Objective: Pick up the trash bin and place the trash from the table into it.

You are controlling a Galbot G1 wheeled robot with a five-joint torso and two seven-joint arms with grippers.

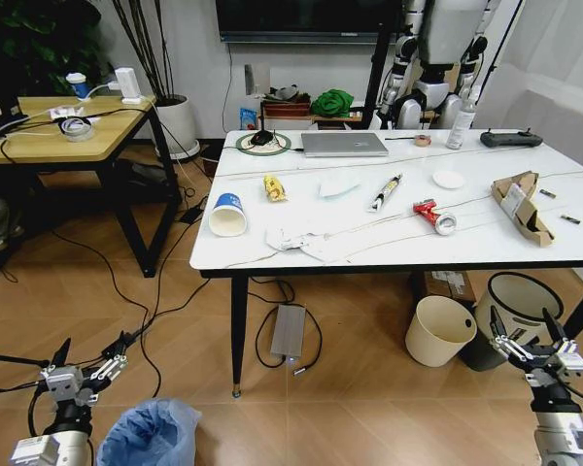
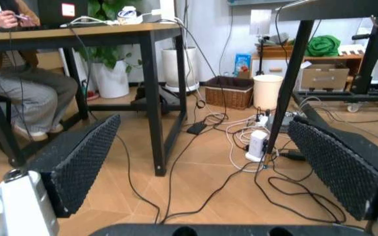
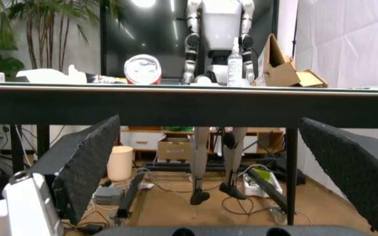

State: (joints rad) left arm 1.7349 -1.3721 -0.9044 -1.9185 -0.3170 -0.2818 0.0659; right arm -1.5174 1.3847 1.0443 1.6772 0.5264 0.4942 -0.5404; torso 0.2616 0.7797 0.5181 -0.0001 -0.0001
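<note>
While both arms hung low in front of the table (image 1: 564, 254), no part of the task appeared to have been done: the trash bin (image 1: 148, 434), its crinkly blue bag puffing over the rim, stood on the wooden floor just beside the left gripper (image 1: 83, 373), toward the robot's midline and a little nearer the robot than the fingertips, not between the jaws. The left gripper's jaws stood wide apart, and in the left wrist view its ribbed pads (image 2: 77, 162) framed only cables and floor, with nothing held. The right gripper (image 1: 530, 342) hovered under the table's near edge, jaws likewise wide and empty; its pads (image 3: 87, 160) bracketed the dark table apron, above which a crushed red can (image 3: 142, 70) and torn brown cardboard (image 3: 279, 66) showed end-on. On the tabletop, well above and beyond both sets of jaws, lay the trash: a blue-white paper cup (image 1: 227, 215) on its side, crumpled white tissues (image 1: 301, 242), a yellow wrapper (image 1: 274, 187) and a white lid (image 1: 449, 179). The step in hand was judged to be the approach to the bin; the next move would call for bringing the left jaws inward and down to straddle the bin's rim before closing.
</note>
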